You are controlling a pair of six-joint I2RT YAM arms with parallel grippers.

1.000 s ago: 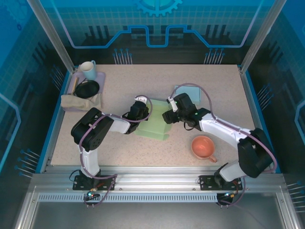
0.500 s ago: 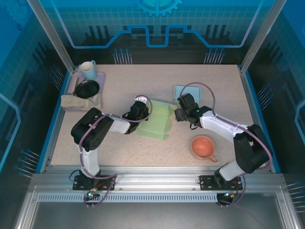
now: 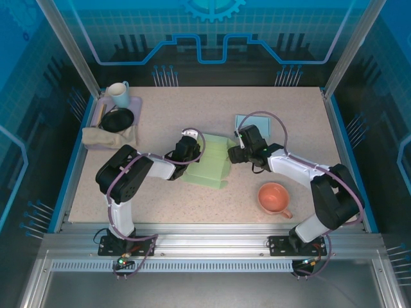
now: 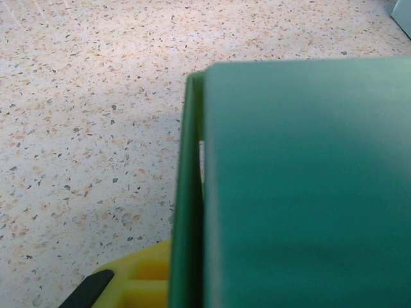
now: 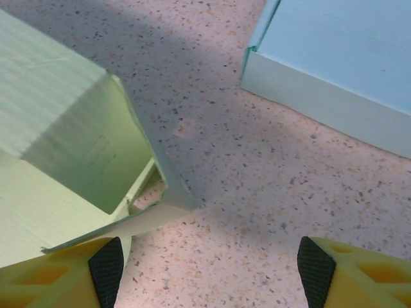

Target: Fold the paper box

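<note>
- Upper left of the top view: tray (image 3: 137, 101) on the bench (image 3: 192, 109), holding a pale mug (image 3: 118, 94), a black bowl (image 3: 117, 119) and a folded cloth (image 3: 106, 136).
- Left of centre: left fingers (image 4: 128, 285) set narrow, closed on the left wall of the paper box (image 3: 209, 165). In the left wrist view the green panel runs right up against the one finger that shows.
- Centre: the paper box lies on the bench, partly folded, with walls raised.
- Right of centre: right fingers (image 5: 96, 276) spread wide at the box's right edge, holding nothing. A loose flap (image 5: 128, 224) lies just over one finger.
- Above them: blue box (image 3: 245, 120), apart from the green one.
- Lower right: orange cup (image 3: 273, 197), standing alone.
</note>
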